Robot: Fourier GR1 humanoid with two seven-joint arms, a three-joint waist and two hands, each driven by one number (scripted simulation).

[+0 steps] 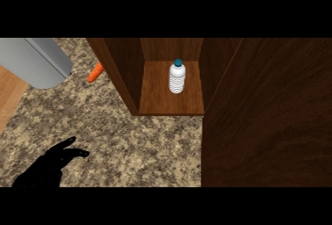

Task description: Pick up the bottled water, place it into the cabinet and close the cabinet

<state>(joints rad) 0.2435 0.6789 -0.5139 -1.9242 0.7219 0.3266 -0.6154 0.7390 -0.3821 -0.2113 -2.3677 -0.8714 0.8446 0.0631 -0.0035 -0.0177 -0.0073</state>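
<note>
The bottled water (177, 77), clear and ribbed with a blue cap, stands upright on the floor of the open dark-wood cabinet (170, 104), toward its back. The cabinet door (269, 114) is a large dark panel swung out over the right half of the view. My left hand (55, 162) shows at the lower left over the speckled counter, fingers bent and parted, pointing right and up-right, holding nothing and well apart from the cabinet. My right hand shows nowhere in the view.
An orange carrot (95, 73) lies on the granite counter (130, 140) just left of the cabinet's side wall. A grey cylindrical object (35, 59) fills the upper left corner. A strip of light wood (9, 94) runs along the left edge.
</note>
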